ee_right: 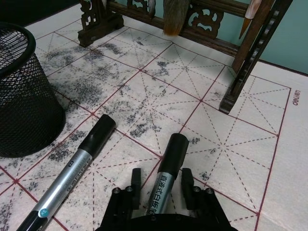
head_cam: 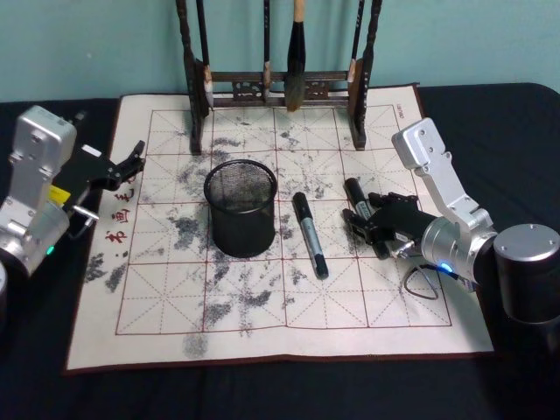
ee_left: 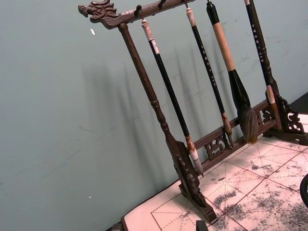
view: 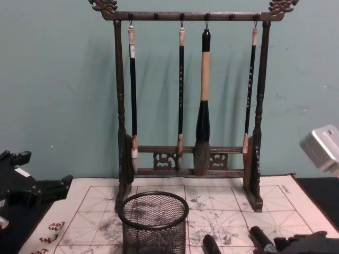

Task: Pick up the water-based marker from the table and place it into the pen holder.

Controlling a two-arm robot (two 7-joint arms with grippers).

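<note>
Two alike black-and-silver markers lie on the ink-stained grid mat (head_cam: 262,332). My right gripper (head_cam: 369,222) is low over the right marker (head_cam: 356,193). In the right wrist view the right gripper (ee_right: 161,186) is open, its fingers (ee_right: 136,185) straddling that marker (ee_right: 169,159) with a small gap. The other marker (head_cam: 309,234) (ee_right: 77,168) lies free between it and the pen holder (head_cam: 241,208) (ee_right: 24,96) (view: 153,222), a black mesh cup standing upright and empty. My left gripper (head_cam: 129,166) rests open at the mat's left edge.
A tall dark wooden brush rack (head_cam: 280,87) (view: 188,106) (ee_left: 192,144) with several hanging brushes stands at the back of the mat. Black cloth covers the table around the mat. Bare mat lies in front of the holder and markers.
</note>
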